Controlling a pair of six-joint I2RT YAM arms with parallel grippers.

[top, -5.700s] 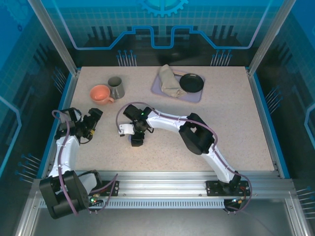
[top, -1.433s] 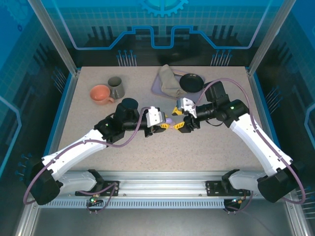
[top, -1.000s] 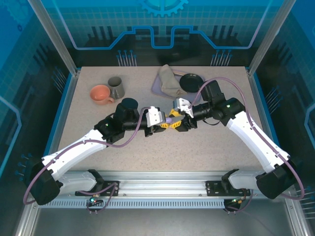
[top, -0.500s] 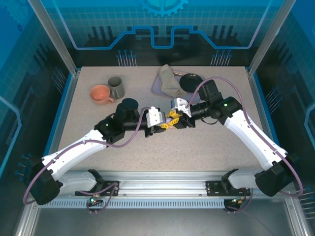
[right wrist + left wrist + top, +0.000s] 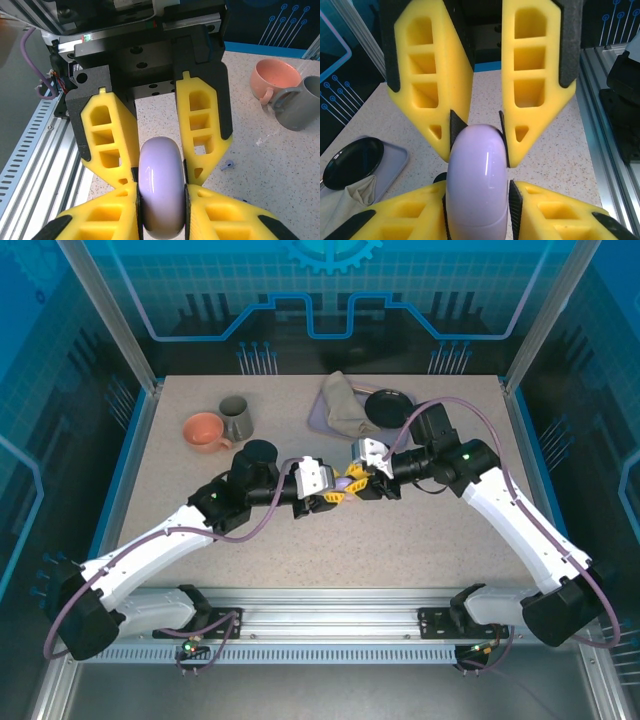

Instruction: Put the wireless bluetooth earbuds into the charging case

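With the left gripper (image 5: 477, 181) pinches the lilac charging case (image 5: 161, 167) by its two flat faces, pads close, a thin gap to be seen by the lower right one; with the right gripper (image 5: 161, 187) pinches the same faces from the opposite end; holds the case edge-on over the middle of the tabletop (image 5: 400, 550), reaching in from 8 o'clock and from 3 o'clock in the top view; looks like a hand-over or a two-sided brace, probably so one side can steady the case while the other regrips or works the lid; shows a thin seam to the left wrist camera, no open lid to either; reads as a smooth, glossy, rounded pebble of hard plastic, likely slippery, against chunky yellow fingers (image 5: 452, 75) cut with windows and tipped with thin black pads; gives no sure sight of the wireless bluetooth earbuds; spots one tiny lilac-grey piece (image 5: 227, 165), perhaps a bud, on the speckled surface at 3 o'clock of the case in the right wrist view.
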